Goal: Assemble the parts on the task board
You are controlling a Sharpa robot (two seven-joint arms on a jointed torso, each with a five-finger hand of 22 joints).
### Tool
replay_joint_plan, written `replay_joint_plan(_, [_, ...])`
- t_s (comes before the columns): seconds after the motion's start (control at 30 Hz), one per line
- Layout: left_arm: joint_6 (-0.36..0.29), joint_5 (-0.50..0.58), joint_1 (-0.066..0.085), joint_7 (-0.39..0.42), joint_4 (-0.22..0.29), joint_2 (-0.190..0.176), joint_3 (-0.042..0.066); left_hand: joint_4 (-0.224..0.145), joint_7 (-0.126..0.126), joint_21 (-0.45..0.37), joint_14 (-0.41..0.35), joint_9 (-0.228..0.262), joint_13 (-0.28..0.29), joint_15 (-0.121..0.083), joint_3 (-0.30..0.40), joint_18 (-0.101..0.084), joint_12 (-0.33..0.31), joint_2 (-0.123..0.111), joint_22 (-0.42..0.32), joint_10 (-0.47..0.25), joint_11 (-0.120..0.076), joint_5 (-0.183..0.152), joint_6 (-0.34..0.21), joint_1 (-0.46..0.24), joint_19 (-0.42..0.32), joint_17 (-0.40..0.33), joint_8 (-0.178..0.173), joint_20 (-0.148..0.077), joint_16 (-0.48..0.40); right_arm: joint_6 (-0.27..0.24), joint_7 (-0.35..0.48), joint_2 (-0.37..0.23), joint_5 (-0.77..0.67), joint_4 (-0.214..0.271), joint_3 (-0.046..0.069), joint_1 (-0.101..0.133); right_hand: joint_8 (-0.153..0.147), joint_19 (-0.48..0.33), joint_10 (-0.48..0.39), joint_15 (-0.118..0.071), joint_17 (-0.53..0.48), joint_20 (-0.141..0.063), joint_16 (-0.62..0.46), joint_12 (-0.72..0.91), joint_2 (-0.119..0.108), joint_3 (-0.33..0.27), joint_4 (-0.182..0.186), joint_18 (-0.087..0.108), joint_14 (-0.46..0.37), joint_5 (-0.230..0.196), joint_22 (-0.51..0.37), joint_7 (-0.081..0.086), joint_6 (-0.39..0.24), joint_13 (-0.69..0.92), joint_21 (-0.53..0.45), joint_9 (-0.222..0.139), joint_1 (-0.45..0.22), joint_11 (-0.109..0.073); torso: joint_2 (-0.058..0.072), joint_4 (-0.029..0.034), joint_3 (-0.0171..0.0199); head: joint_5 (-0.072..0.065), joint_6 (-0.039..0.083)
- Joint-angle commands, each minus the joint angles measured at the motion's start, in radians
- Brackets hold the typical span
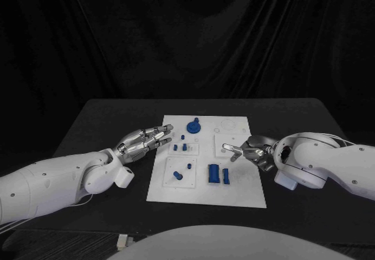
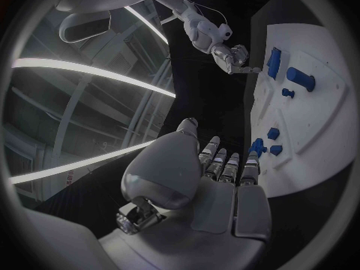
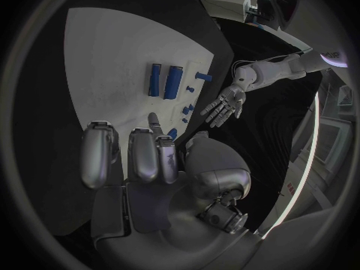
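On the white rectangular task board (image 1: 234,189), most small blue plastic parts (image 1: 218,174) sit set in their places and one stands near the far edge, so I judge assembly well along. The silver left hand (image 1: 144,142) hovers spread and empty at the board's left edge; the silver right hand (image 1: 249,151), one finger out and the others curled, holds nothing over its right side. The black table (image 1: 102,114) sits before dark curtains.

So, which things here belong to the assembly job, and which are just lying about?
Belong to the job:
- task board
- blue parts
- left hand, holding nothing
- right hand, holding nothing

Just there:
- black table
- black curtain
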Motion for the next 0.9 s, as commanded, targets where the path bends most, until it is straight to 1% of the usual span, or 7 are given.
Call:
replay_joint_plan(0.03, [0.004, 0.002, -0.001, 0.015, 0.003, 0.001, 0.001, 0.000, 0.006, 0.002, 0.003, 0.001, 0.001, 0.001, 0.003, 0.015, 0.005, 0.002, 0.000, -0.001, 0.006, 0.005, -0.004, 0.009, -0.002, 0.001, 0.003, 0.008, 0.004, 0.053, -0.047, 0.004, -0.058, -0.002, 0.000, -0.005, 0.000, 0.033, 0.105, -0.008, 0.002, -0.006, 0.003, 0.004, -0.002, -0.033, -0.001, 0.001, 0.036, -0.004, 0.189, -0.004, -0.003, 0.263, -0.001, -0.002, -0.010, -0.003, 0.000, 0.0008, -0.0001, 0.000, 0.000])
replay_joint_plan(0.17, [0.005, 0.002, -0.001, 0.014, 0.003, 0.001, 0.001, 0.000, 0.005, 0.003, 0.003, 0.001, 0.001, 0.001, 0.003, 0.015, 0.004, 0.002, 0.001, -0.001, 0.006, 0.005, -0.003, 0.009, -0.002, 0.001, 0.003, 0.007, 0.004, 0.064, -0.048, 0.010, -0.062, -0.001, 0.000, -0.008, 0.003, 0.033, 0.105, -0.009, 0.004, -0.007, 0.004, 0.004, -0.002, -0.032, -0.002, 0.001, 0.036, -0.004, 0.189, -0.006, 0.002, 0.263, 0.000, -0.002, -0.013, -0.004, 0.001, 0.0003, 0.0000, 0.002, 0.000])
replay_joint_plan(0.27, [0.005, 0.002, -0.001, 0.014, 0.003, 0.000, 0.001, 0.000, 0.005, 0.003, 0.003, 0.001, 0.001, 0.001, 0.003, 0.015, 0.004, 0.002, 0.001, -0.001, 0.006, 0.005, -0.003, 0.009, -0.002, 0.001, 0.003, 0.007, 0.004, 0.066, -0.046, 0.011, -0.063, -0.001, 0.000, -0.008, 0.008, 0.034, 0.105, -0.011, 0.008, -0.009, 0.006, 0.004, -0.002, -0.031, -0.003, 0.001, 0.037, -0.004, 0.190, -0.007, 0.011, 0.263, 0.002, -0.002, -0.015, -0.005, 0.000, 0.0009, 0.0000, 0.000, 0.000])
replay_joint_plan(0.4, [0.006, 0.002, -0.001, 0.014, 0.003, -0.001, 0.001, 0.000, 0.005, 0.003, 0.003, 0.001, 0.001, 0.001, 0.003, 0.015, 0.004, 0.002, 0.001, -0.001, 0.005, 0.005, -0.005, 0.009, -0.002, 0.001, 0.003, 0.007, 0.004, 0.066, -0.041, 0.013, -0.063, 0.002, 0.000, -0.009, 0.008, 0.034, 0.105, -0.011, 0.008, -0.009, 0.006, 0.004, -0.002, -0.031, -0.003, 0.001, 0.037, -0.004, 0.190, -0.007, 0.011, 0.263, 0.002, -0.002, -0.015, -0.005, 0.001, 0.0005, 0.0001, 0.002, 0.000])
replay_joint_plan(0.9, [0.011, 0.002, -0.001, 0.011, 0.000, 0.003, 0.001, -0.001, 0.005, 0.002, 0.003, 0.001, 0.001, 0.002, 0.004, 0.015, 0.004, 0.002, 0.000, -0.001, 0.005, 0.006, -0.006, 0.010, -0.002, 0.001, 0.003, 0.007, 0.004, 0.066, -0.023, 0.023, -0.064, 0.009, 0.000, -0.015, 0.011, 0.034, 0.105, -0.012, 0.007, -0.010, 0.006, 0.004, 0.002, -0.029, -0.003, 0.001, 0.037, -0.003, 0.190, -0.009, 0.017, 0.263, 0.003, -0.002, -0.014, -0.006, 0.000, 0.0004, 0.0001, 0.001, 0.000])
